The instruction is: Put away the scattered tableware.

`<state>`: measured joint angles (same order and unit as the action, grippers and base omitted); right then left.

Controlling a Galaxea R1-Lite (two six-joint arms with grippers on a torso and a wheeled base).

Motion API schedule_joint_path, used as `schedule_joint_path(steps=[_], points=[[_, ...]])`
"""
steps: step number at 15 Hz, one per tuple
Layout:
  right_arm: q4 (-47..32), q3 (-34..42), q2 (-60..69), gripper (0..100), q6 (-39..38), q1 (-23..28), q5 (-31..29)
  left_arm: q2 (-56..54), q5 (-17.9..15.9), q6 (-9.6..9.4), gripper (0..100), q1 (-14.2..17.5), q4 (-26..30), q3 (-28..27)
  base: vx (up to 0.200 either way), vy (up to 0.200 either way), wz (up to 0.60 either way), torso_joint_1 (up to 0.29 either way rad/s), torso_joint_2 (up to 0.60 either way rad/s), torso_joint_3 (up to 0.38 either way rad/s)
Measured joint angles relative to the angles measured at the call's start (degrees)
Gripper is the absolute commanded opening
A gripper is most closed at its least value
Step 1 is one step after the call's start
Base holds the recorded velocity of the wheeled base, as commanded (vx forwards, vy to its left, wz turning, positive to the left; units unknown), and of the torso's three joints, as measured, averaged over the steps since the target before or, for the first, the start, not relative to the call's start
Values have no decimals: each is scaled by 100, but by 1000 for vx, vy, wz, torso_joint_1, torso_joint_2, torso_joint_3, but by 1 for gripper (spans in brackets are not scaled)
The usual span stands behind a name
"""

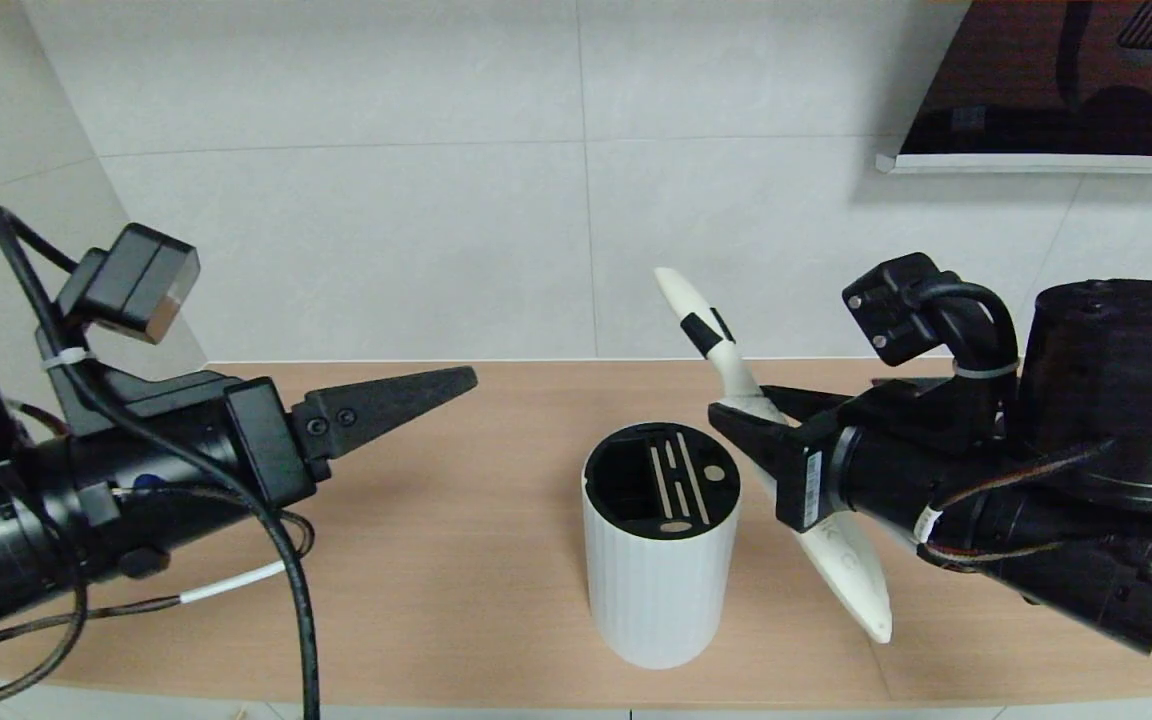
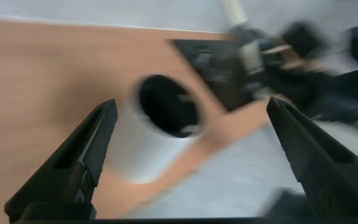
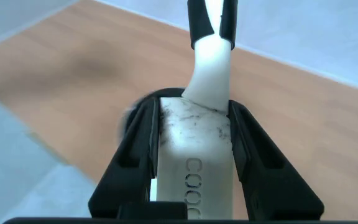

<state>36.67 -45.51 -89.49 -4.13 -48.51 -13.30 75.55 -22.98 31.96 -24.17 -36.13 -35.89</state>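
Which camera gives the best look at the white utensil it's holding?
The head view: the white utensil shows end to end. The right wrist view shows its middle clamped between the fingers; the left wrist view, a blurred end.

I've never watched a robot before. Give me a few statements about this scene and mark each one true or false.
1. The right gripper holds a white utensil. True.
2. The left gripper grips a fork. False: it is open and holds nothing.
3. The white holder stands upright on the wooden counter. True.
4. The white utensil sits inside the white holder. False: it is in the right gripper, outside the holder and to its side.
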Motion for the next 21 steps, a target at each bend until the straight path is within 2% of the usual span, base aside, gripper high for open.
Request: schedule_joint_path(steps=[1,2,3,4,5,8,14,20,21], points=[[20,-38,-52,0,-95,-116,-2,163,71,463,100,-176,-434,4,0,0,0,0,0,0],[26,-68,-100,0,-189,-194,-7,325,188,805,100,-313,-856,23,0,0,0,0,0,0],[28,-96,-157,0,-315,-279,-13,502,333,1054,100,-435,-1326,50,0,0,0,0,0,0],[28,-145,-216,0,-456,-389,-13,700,513,1221,100,-567,-1765,95,0,0,0,0,0,0],[33,-188,-279,0,-583,-499,-13,920,741,1308,100,-739,-2165,144,0,0,0,0,0,0],[91,-223,-408,0,-653,-631,-13,1527,1250,1347,100,-1089,-2739,201,0,0,0,0,0,0],[397,-208,-612,0,-783,-769,-18,2150,1324,1352,100,-1306,-3210,199,0,0,0,0,0,0],[594,-223,-802,0,-903,-902,-16,2305,1392,1332,100,-1436,-3218,212,0,0,0,0,0,0],[591,-212,-811,0,-906,-909,-16,2327,1414,1265,100,-1438,-3218,205,0,0,0,0,0,0]])
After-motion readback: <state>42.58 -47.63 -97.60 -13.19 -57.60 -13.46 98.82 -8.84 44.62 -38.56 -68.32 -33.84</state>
